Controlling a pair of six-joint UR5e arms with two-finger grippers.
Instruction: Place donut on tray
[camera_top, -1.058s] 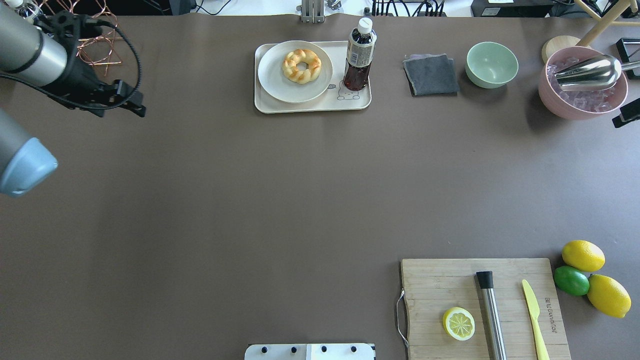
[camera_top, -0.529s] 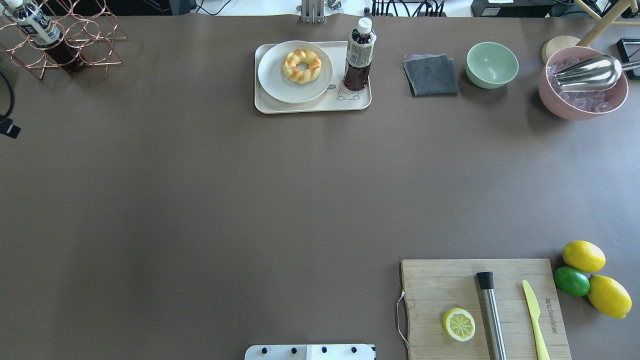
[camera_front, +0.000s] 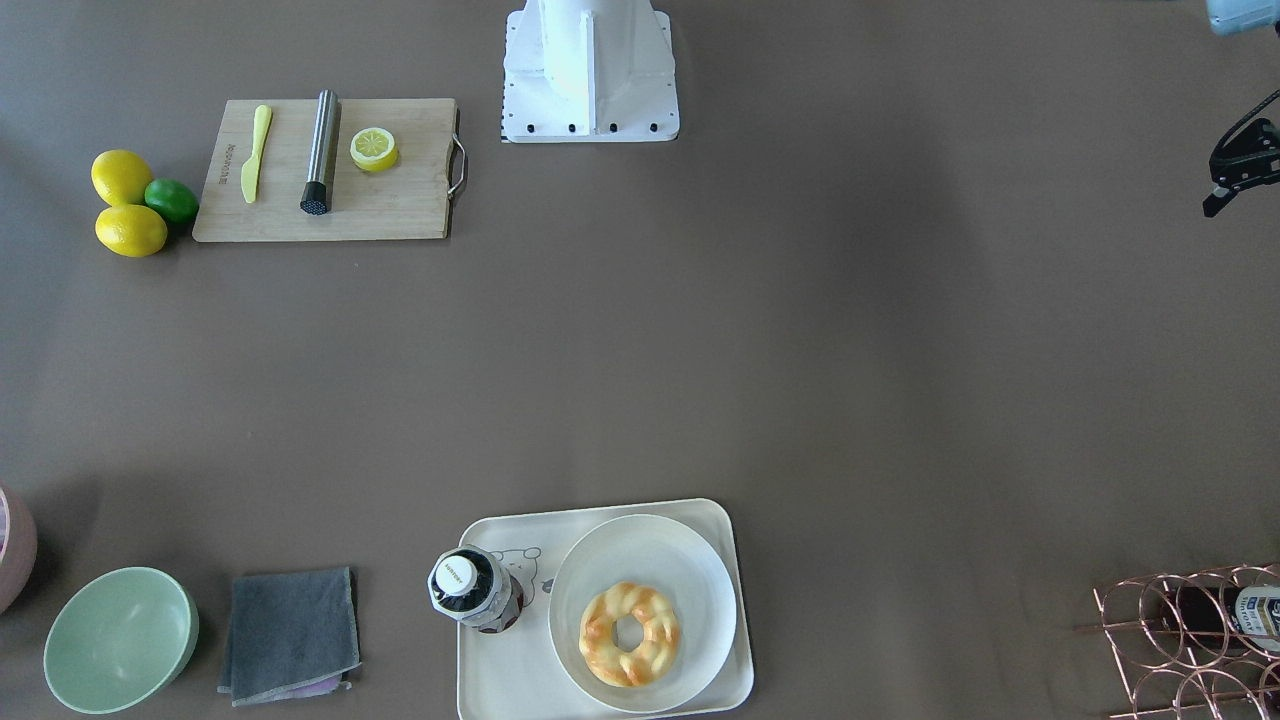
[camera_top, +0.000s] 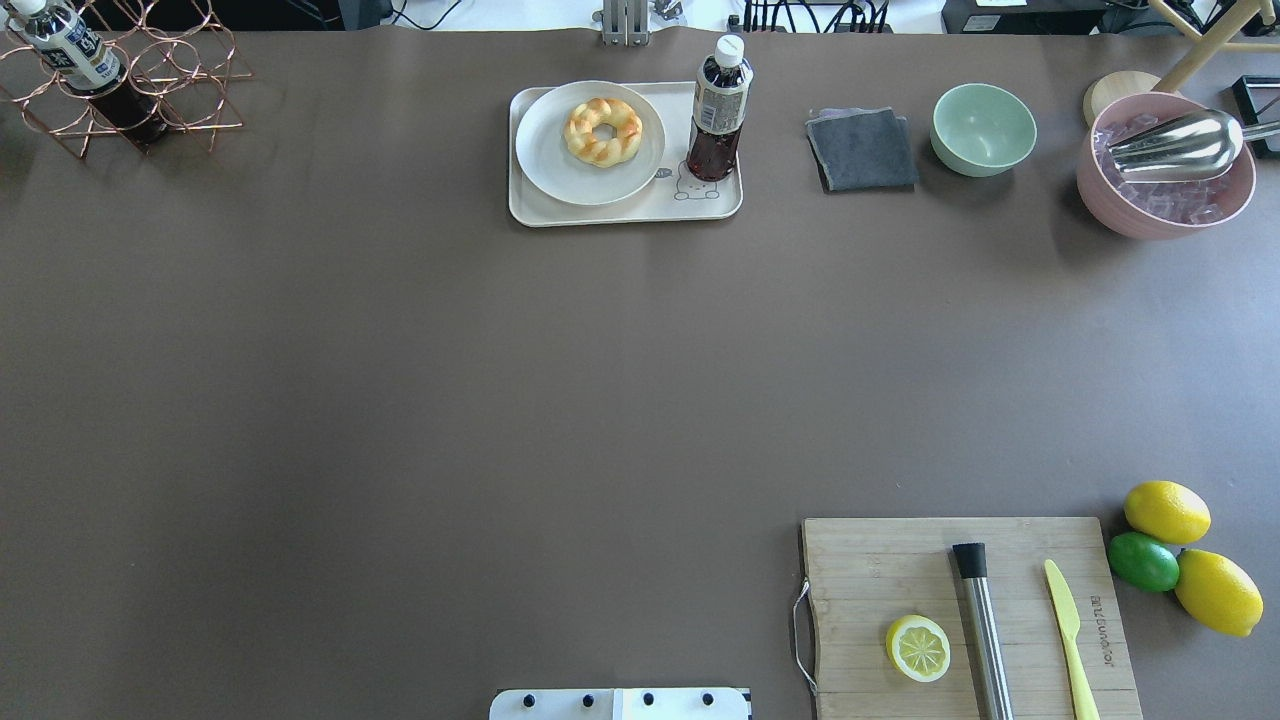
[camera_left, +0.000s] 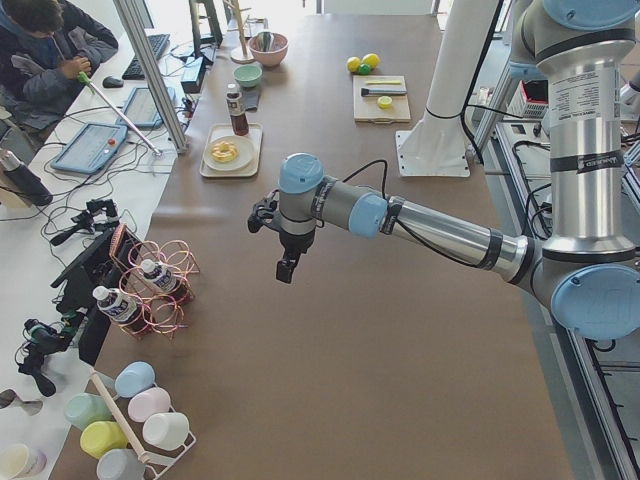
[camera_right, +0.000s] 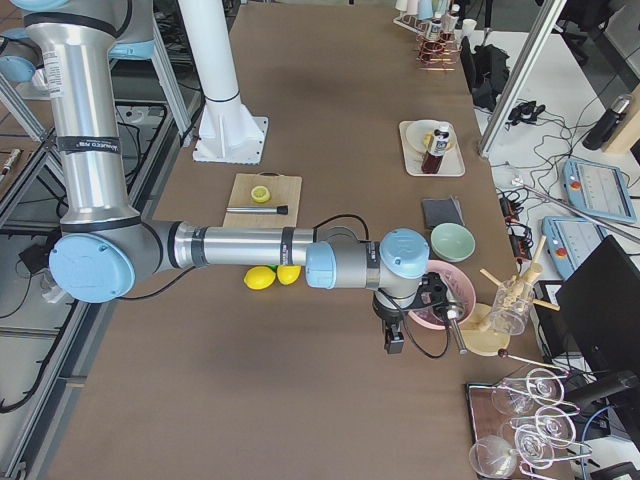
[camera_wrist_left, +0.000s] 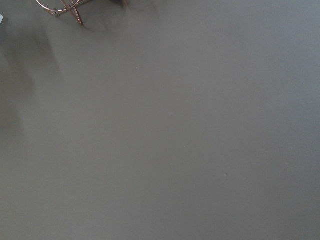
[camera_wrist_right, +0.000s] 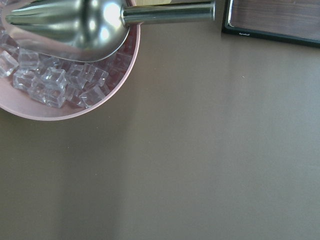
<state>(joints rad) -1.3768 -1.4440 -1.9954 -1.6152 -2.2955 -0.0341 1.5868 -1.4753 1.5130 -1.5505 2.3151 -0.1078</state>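
Note:
The donut (camera_top: 625, 140) lies on a round white plate (camera_top: 555, 165), which sits on the left part of the cream tray (camera_top: 640, 208) at the table's far middle. They also show in the front-facing view: donut (camera_front: 655, 640), plate (camera_front: 640, 550), tray (camera_front: 500, 680). A dark drink bottle (camera_top: 718, 110) stands on the tray's right part. My left gripper (camera_left: 287, 265) hangs over bare table far left of the tray. My right gripper (camera_right: 395, 340) hangs beside the pink ice bowl. I cannot tell whether either is open or shut.
A grey cloth (camera_top: 862, 148), a green bowl (camera_top: 984, 128) and a pink ice bowl with a metal scoop (camera_top: 1165, 165) stand right of the tray. A copper wire rack (camera_top: 130, 80) holds a bottle far left. A cutting board (camera_top: 965, 615) with lemon half, muddler and knife lies near right.
The left arm has drawn back leftward out of the overhead view, uncovering the wire rack. The right gripper's tip has left the right edge. The donut, plate and tray have not moved.

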